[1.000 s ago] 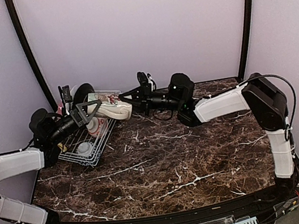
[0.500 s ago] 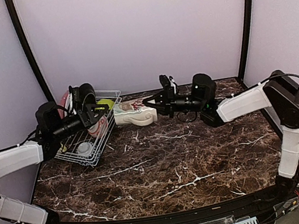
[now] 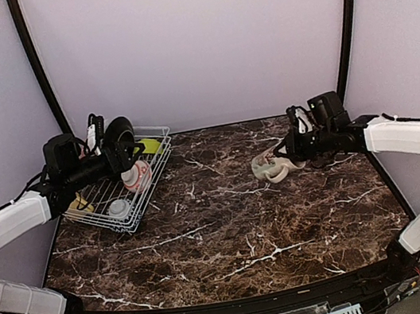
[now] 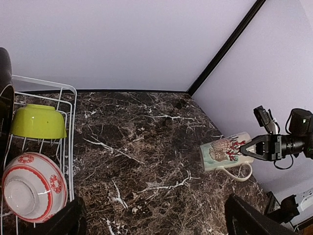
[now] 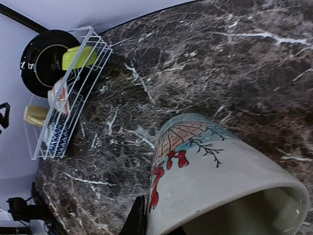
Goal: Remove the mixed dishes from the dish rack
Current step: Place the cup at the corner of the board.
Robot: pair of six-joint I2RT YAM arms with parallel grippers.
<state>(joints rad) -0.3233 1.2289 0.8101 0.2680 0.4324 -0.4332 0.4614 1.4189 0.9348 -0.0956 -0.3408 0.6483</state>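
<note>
the mug (image 3: 268, 168) has left the rack (image 3: 154, 129) and crossed to the far right of the counter (image 3: 231, 234). it is held on its side, low, with the right jaws clenched on it. the left jaws, having let go, hang spread above the rack. next comes setting it down. the green bowl (image 4: 38, 121) and red bowl (image 4: 33, 186) still wait.

No writing, label, brand or number can be read anywhere.

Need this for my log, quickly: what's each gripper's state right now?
Left gripper: open, holding nothing.
Right gripper: closed on the cream patterned mug, at its rim.
</note>
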